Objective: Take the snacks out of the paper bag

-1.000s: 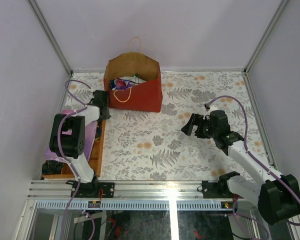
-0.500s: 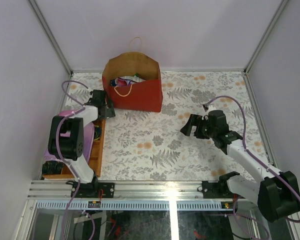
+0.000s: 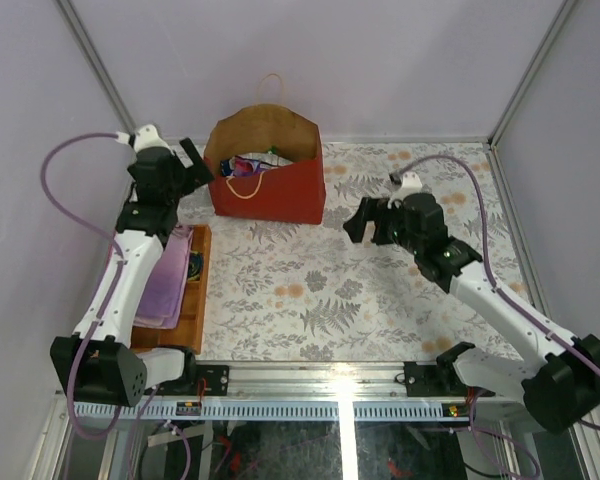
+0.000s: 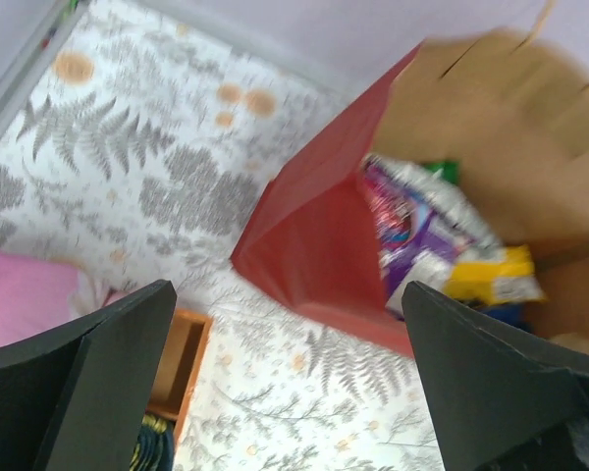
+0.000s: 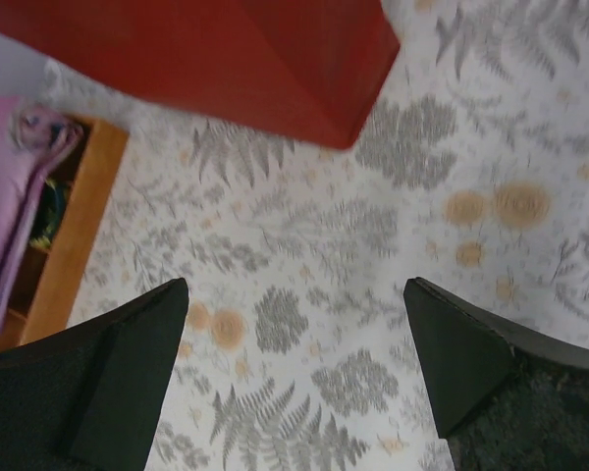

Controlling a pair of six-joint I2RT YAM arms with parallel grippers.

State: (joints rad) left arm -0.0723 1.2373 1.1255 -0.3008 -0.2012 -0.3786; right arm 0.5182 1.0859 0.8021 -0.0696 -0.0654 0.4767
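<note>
Leafy-print counter (image 3: 380,300) holds a big red paper bag (image 3: 280,198) with shiny snack packets (image 4: 422,231) inside, while the left hand (image 3: 200,165) and right hand (image 3: 368,224) hang near it, fingers wide apart.

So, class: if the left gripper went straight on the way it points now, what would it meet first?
Probably the paper bag: the open left gripper aims at its red side wall near the corner. The snacks lie past that rim, though depth is unclear.
</note>
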